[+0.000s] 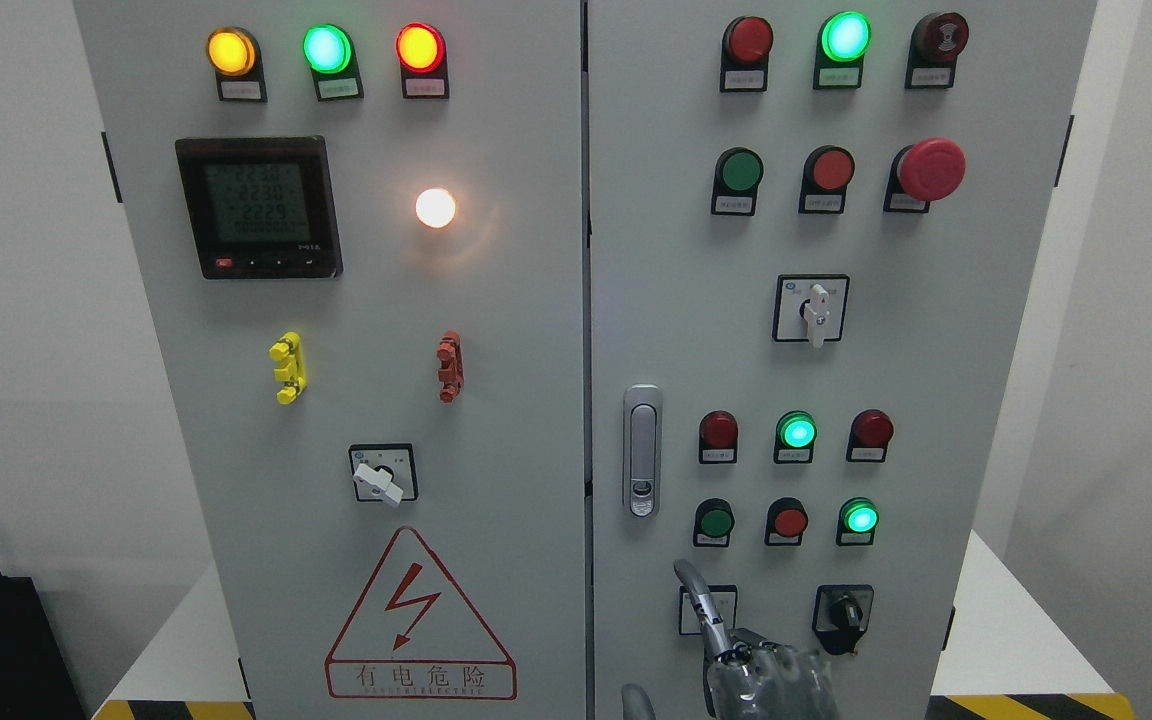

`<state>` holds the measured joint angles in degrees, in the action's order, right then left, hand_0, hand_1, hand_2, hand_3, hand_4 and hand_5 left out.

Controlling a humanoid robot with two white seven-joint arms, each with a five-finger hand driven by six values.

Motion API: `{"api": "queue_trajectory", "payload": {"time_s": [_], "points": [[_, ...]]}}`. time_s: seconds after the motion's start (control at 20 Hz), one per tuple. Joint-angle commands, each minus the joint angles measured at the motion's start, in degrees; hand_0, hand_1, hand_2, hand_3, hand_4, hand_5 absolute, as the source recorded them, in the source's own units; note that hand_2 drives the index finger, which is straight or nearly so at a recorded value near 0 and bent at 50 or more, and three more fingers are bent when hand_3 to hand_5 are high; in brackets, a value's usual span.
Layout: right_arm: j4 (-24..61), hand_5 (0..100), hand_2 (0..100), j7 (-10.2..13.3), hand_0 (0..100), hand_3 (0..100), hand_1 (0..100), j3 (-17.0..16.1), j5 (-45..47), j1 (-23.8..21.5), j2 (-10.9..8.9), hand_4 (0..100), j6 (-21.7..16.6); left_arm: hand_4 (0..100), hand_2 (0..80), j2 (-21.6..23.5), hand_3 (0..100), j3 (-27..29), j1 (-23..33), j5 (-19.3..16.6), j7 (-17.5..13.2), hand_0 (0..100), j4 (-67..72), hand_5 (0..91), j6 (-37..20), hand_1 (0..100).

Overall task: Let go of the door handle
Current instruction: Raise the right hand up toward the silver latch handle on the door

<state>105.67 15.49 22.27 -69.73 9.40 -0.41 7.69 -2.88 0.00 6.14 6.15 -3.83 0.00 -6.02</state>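
Observation:
The silver door handle [642, 450] sits upright in its recess at the left edge of the cabinet's right door [936, 400]. It lies flush against the door and nothing touches it. My right hand [736, 665] comes up from the bottom edge, well below the handle and in front of the lower door panel. One finger [693, 592] points up and the thumb tip [636, 703] stands apart to the left. The hand holds nothing. Both doors look shut. The left arm does not show.
The grey cabinet carries lit indicator lamps [326, 48], a meter [259, 207], push buttons [796, 430], a red emergency button [931, 168] and rotary switches [813, 312]. A key switch [844, 612] is just right of my hand. White walls flank the cabinet.

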Motion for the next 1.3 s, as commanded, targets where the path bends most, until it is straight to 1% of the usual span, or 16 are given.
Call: {"api": "queue_trajectory", "payload": {"time_s": [0.0,0.1,0.25,0.3,0.4,0.65,0.75,0.85,1.25], "points": [[-3.19,100,0,-2.92,36,100,37,1.28,-1.99,4.31,-0.29,95,1.54,0,0.0,-0.02,0,-0.79,0.01,0.0,-0.04,12,1.14,0.0,-0.05,39],[-3.28,100,0,-3.36,36,100,37,1.28,-1.99,4.93,-0.29,95,2.24,0,0.0,-0.02,0,-0.79,0.01,0.0,-0.04,12,1.14,0.0,-0.05,39],[-3.45,100,0,-5.38,36,100,37,1.28,-1.99,5.45,-0.29,95,2.85,0,0.0,-0.02,0,-0.79,0.01,0.0,-0.04,12,1.14,0.0,-0.05,39],[-3.8,100,0,-5.65,36,100,37,1.28,-1.99,5.89,-0.29,95,3.64,0,0.0,-0.02,0,-0.79,0.01,0.0,-0.04,12,1.14,0.0,-0.05,39],[-4.16,100,0,-5.83,36,100,37,1.28,-1.99,6.51,-0.29,95,4.44,0,0.0,-0.02,0,-0.79,0.01,0.0,-0.04,12,1.14,0.0,-0.05,39],[-4.86,100,0,-6.26,36,100,37,0.93,-1.99,7.65,-0.29,95,4.61,0,0.0,-0.02,0,-0.79,0.01,0.0,-0.04,12,1.14,0.0,-0.05,39],[-4.86,100,0,-7.05,37,100,37,0.93,-1.99,7.74,-0.29,95,4.61,0,0.0,0.07,0,-0.79,0.01,0.0,-0.04,12,1.14,0.0,-0.05,39],[-5.12,100,0,-7.32,37,100,37,1.1,-1.99,8.35,-0.29,95,4.26,0,0.0,-0.02,0,-0.79,0.01,0.0,-0.04,12,1.14,0.0,-0.05,39],[-7.41,100,0,-7.32,38,100,37,1.19,-2.52,9.76,-0.29,95,4.17,0,0.0,-0.02,0,-0.79,0.01,0.0,-0.04,12,1.14,0.0,-0.05,39]]}}
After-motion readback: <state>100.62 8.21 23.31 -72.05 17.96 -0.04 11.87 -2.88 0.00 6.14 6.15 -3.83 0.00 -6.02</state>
